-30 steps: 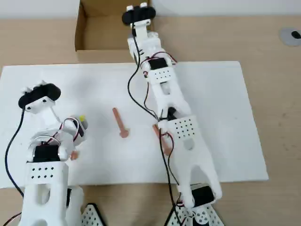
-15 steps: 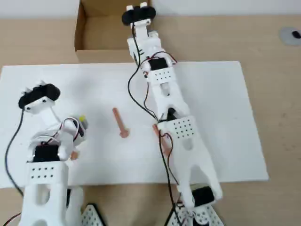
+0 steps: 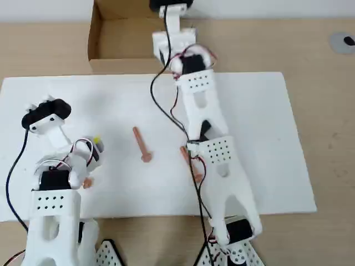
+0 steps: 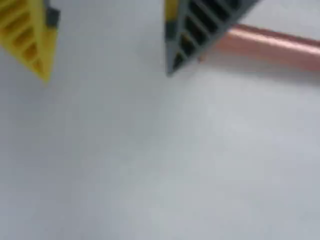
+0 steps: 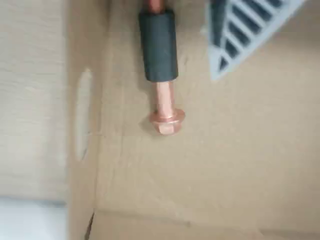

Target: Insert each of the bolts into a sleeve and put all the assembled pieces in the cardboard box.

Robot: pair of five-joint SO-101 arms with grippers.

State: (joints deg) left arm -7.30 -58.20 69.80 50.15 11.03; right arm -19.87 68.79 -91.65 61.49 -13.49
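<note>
The left gripper [image 4: 107, 72] hovers over the white sheet [image 3: 249, 111], yellow fingers [image 4: 30, 35] spread and empty, with a bare copper bolt [image 4: 272, 45] just beside one. Over at the brown cardboard box [image 3: 95, 39], the right gripper [image 3: 171, 6] has its jaws apart, and the black-sleeved copper bolt [image 5: 160, 65] lies loose on the box floor.

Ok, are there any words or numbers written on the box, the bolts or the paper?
None: no word, number or sign can be read in any view.
The cardboard box is plain brown, the white sheet is blank, and the loose bolt and the black sleeve show no marking.
</note>
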